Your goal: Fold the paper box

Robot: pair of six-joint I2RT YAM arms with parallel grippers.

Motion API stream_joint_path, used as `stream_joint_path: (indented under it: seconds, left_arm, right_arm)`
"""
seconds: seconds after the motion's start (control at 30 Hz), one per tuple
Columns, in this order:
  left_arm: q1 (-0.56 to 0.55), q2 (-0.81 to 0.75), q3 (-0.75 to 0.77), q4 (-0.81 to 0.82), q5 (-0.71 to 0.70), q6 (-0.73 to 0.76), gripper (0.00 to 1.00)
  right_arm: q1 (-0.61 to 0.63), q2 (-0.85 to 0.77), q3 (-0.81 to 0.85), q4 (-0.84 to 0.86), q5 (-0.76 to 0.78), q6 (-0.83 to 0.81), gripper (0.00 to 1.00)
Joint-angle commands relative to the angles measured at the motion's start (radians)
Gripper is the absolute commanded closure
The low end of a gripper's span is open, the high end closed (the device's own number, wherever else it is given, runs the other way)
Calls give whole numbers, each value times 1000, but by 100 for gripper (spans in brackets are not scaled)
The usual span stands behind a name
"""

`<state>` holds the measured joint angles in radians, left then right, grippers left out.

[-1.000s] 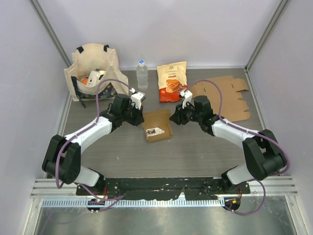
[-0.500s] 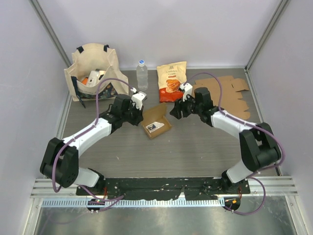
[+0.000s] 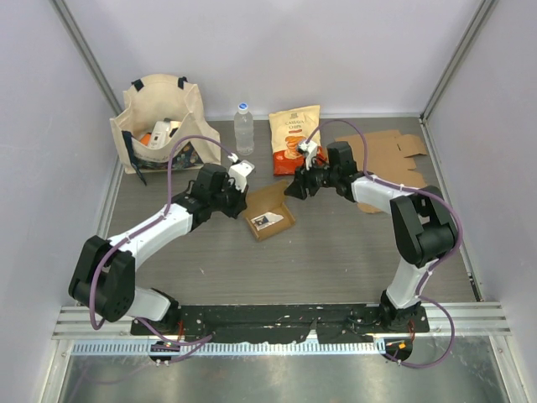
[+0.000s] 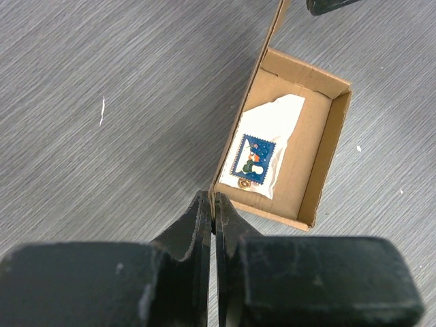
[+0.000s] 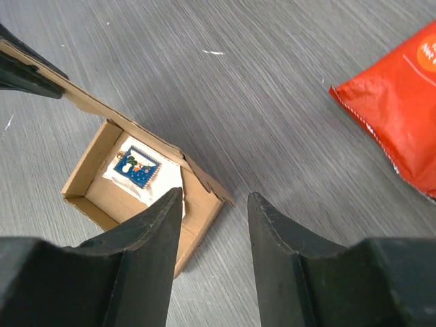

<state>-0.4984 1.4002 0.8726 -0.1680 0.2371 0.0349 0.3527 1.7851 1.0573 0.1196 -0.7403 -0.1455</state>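
The brown paper box lies open on the table, with a white packet bearing a blue stamp inside. Its lid flap stands up along the far-left side. My left gripper is shut on the near end of that flap, as the left wrist view shows. My right gripper is open and empty, hovering above the box's far right corner, with one finger over the box and the other over the table. The packet also shows in the right wrist view.
A cream tote bag with items stands at the back left. A water bottle and an orange snack bag stand behind the box. A flat cardboard blank lies at the back right.
My right gripper has moved back and to the left, toward the flap's right corner, and its arm has swung toward the far side. The box has turned a little, with the flap raised in my left gripper.
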Motion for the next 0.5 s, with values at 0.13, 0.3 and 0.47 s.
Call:
stream_joint_path:
  seconds: [0.13,0.3,0.47]
  left_arm:
    - [-5,-4,-3,30,19,20,94]
    - [-3,-3,-4,32,19,20,93]
    - [-5,3,-1,33,27,17,94]
  right_arm:
    - [6,13,36,60,-87,-16,60]
    - [14,25,38,64,-103,-16,72]
    - [31,31,30,87,-96,-11,74]
